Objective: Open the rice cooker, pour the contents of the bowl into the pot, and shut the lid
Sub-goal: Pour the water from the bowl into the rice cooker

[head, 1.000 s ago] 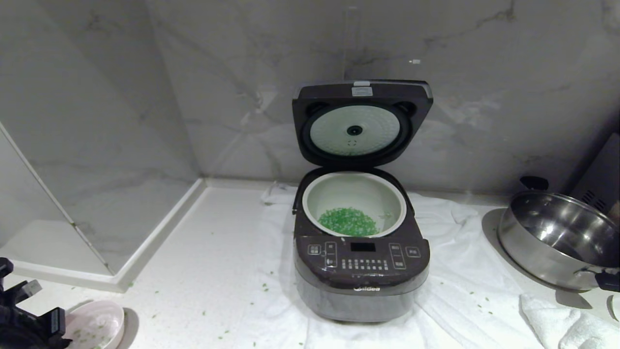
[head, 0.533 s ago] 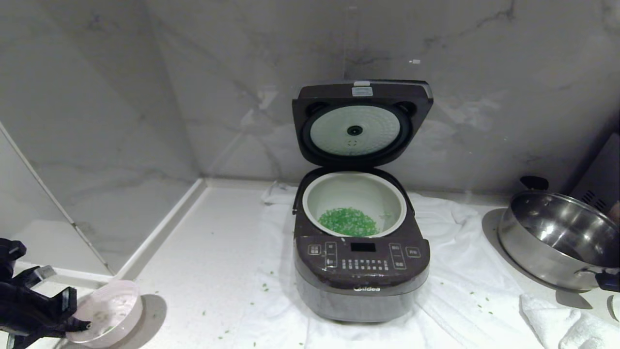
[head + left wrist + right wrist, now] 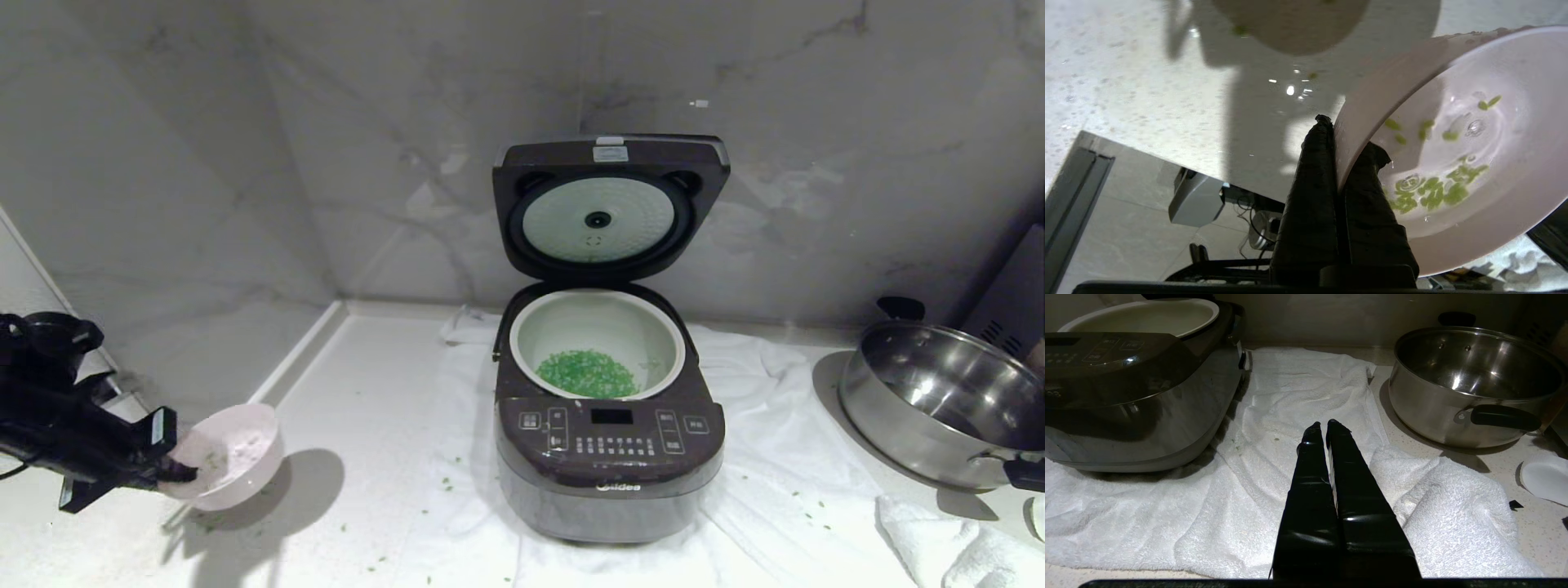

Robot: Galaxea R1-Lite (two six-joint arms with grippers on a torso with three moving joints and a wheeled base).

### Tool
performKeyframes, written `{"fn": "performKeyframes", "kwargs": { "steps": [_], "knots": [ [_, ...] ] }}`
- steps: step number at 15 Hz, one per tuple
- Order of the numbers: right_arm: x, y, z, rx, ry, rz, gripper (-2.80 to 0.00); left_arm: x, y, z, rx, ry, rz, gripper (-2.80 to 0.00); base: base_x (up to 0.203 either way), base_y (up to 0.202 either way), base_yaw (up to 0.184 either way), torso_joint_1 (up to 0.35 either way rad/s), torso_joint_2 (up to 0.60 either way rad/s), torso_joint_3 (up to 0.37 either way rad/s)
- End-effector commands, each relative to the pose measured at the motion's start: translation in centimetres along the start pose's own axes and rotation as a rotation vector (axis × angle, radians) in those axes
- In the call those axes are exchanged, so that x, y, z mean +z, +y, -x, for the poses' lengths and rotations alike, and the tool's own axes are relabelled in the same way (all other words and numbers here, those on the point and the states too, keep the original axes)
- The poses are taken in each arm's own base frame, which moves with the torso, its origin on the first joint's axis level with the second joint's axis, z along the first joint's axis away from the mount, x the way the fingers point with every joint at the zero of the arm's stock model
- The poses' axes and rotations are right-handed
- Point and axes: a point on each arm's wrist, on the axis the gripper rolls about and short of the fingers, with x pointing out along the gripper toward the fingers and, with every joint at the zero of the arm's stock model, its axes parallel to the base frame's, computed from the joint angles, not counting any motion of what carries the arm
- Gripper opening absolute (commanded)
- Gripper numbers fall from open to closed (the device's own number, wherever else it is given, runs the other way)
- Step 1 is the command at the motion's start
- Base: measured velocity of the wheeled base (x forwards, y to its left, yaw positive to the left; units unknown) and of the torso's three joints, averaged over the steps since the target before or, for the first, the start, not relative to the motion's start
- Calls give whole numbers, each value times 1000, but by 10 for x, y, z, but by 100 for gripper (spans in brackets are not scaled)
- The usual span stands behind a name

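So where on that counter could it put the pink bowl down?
The bare white counter between the corner wall and the rice cooker is free. Right of the cooker is crowded: rumpled towel, then the steel pan.

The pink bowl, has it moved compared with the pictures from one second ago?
Yes. The bowl, pinched at its rim by the left gripper, has risen and come right, closer to the rice cooker, which has not moved.
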Motion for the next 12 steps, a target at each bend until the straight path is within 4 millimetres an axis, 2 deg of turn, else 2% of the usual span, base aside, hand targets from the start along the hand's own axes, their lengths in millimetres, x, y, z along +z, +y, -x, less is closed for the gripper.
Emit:
{"fn": "performKeyframes", "kwargs": {
  "steps": [1, 5, 7, 12],
  "knots": [
    [0, 0, 0, 0, 1, 0, -280, 6, -33, 19, -26, -28, -61, -280, 0, 0, 0, 0, 0, 0],
    [0, 0, 0, 0, 1, 0, -280, 12, -86, 40, -62, -32, -108, -280, 0, 0, 0, 0, 0, 0],
    [0, 0, 0, 0, 1, 0, -280, 13, -109, 41, -77, -14, -126, -280, 0, 0, 0, 0, 0, 0],
    [0, 0, 0, 0, 1, 0, -280, 17, -153, 44, -102, 15, -175, -280, 0, 0, 0, 0, 0, 0]
  ]
}}
